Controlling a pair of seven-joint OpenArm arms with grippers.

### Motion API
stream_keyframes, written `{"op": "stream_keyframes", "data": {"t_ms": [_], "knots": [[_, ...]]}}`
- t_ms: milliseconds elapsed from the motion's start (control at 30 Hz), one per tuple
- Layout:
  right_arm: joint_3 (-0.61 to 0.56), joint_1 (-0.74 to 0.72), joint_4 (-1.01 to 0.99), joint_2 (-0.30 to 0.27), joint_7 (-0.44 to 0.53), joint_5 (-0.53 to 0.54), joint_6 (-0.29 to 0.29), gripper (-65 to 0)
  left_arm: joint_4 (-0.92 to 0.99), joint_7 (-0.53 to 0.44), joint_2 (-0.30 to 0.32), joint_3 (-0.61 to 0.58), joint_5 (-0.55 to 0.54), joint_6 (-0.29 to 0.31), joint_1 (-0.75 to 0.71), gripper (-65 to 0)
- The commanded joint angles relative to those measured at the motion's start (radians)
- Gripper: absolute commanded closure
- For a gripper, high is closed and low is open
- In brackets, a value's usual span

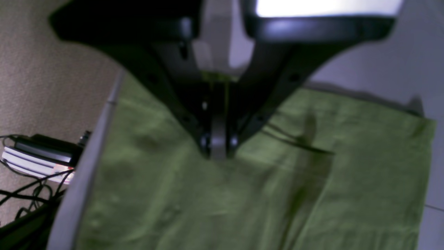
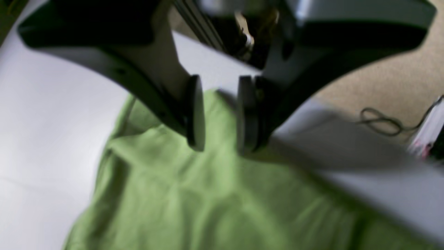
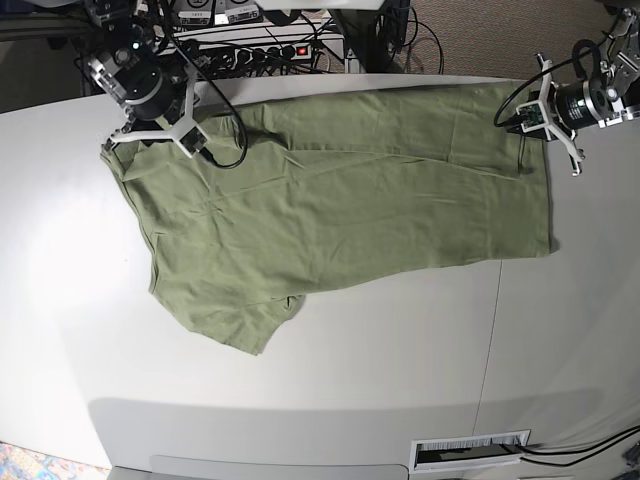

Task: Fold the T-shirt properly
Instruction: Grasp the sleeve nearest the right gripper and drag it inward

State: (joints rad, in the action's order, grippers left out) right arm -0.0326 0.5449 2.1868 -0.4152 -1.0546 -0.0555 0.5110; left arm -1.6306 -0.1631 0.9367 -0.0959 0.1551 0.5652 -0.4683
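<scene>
Clearly, the T-shirt [image 3: 340, 200] is spread flat across the white tabletop [image 3: 300, 380], reaching its far edge. The left gripper [image 1: 218, 147] is closed with its tips pressed together, and nothing is pinched between them. The right gripper [image 2: 216, 114] is held with its jaws apart above a corner of the T-shirt, nothing being gripped.

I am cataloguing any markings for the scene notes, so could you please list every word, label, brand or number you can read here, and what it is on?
No text can be read in any view.
T-shirt: plain green, no print or visible label.
Table: bare white, no markings.
Power strip behind the table: too small to read.
Flat stack of devices on the floor: blurred, any marking unreadable.
</scene>
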Motion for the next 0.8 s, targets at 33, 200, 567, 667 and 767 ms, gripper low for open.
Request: {"op": "stream_keyframes", "data": {"t_ms": [33, 200, 567, 667, 767], "knots": [[0.006, 0.010, 0.043, -0.011, 0.011, -0.005, 0.000, -17.5, 0.006, 0.076, 0.018, 0.000, 0.055, 0.003, -0.008, 0.0], [0.006, 0.009, 0.032, -0.023, 0.029, -0.043, 0.005, -19.2, 0.006, 0.076, 0.018, 0.000, 0.055, 0.003, -0.008, 0.0], [0.006, 0.006, -0.069, -0.084, 0.086, -0.047, 0.004, -23.9, 0.006, 0.076, 0.016, 0.000, 0.055, 0.003, -0.008, 0.0], [0.006, 0.006, -0.087, -0.084, 0.129, -0.077, 0.003, -23.9, 0.006, 0.076, 0.016, 0.000, 0.055, 0.003, -0.008, 0.0], [0.006, -0.002, -0.094, -0.083, 0.163, -0.111, 0.001, -21.5, 0.006, 0.076, 0.016, 0.000, 0.055, 0.003, -0.008, 0.0]]}}
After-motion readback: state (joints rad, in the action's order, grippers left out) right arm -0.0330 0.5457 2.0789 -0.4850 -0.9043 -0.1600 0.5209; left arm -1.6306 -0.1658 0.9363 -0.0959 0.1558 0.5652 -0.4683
